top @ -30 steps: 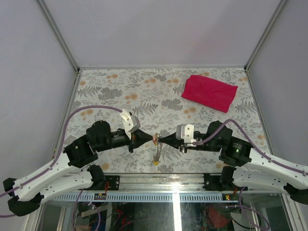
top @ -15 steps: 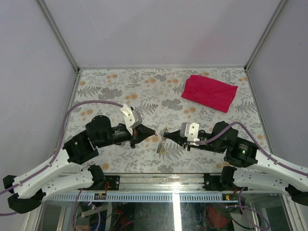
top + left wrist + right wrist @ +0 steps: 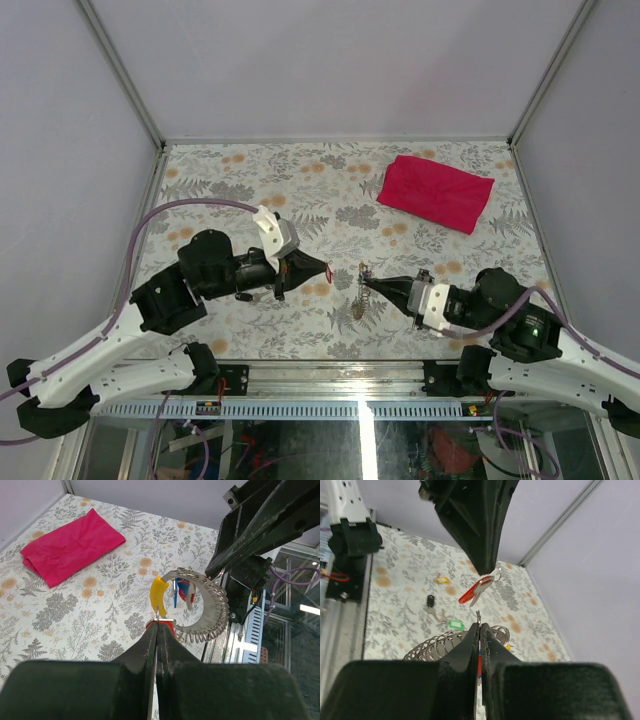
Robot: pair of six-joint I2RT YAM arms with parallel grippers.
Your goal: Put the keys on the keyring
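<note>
Left tool [image 3: 325, 270]: jaws pressed together, pinching the red-tagged key [image 3: 476, 590] by its metal end. The red tag hangs off the tip, clear of the surface [image 3: 220, 180].

Right tool [image 3: 368, 284]: jaws narrowed to a slit, nipping the rim of the keyring [image 3: 361, 298].

Tool to tool: the tips point at each other, near but apart. The top view shows a gap between the red-tagged key and the keyring.

Keyring: it sits at the right tool's tip, and its coiled silvery strand [image 3: 214, 607] trails from there toward the near edge. It is unclear whether the strand's lower end touches the surface.

Tags on the keyring: a yellow tag [image 3: 158, 593] sits just past the left tool's tip, on the side of the keyring facing it. A blue tag [image 3: 175, 596] hangs just behind it, inside the curve of the strand.

Other keys: in the right wrist view, a green-tagged key [image 3: 455, 624] lies on the surface just beyond the right tool's tip. The black key [image 3: 430, 600] is a little farther out, and a loose yellow tag [image 3: 441, 580] lies beyond that. All three sit below the left tool.

Red cloth [image 3: 436, 192]: folded, well away from both tools, toward the far side of the surface ahead of the right tool.
</note>
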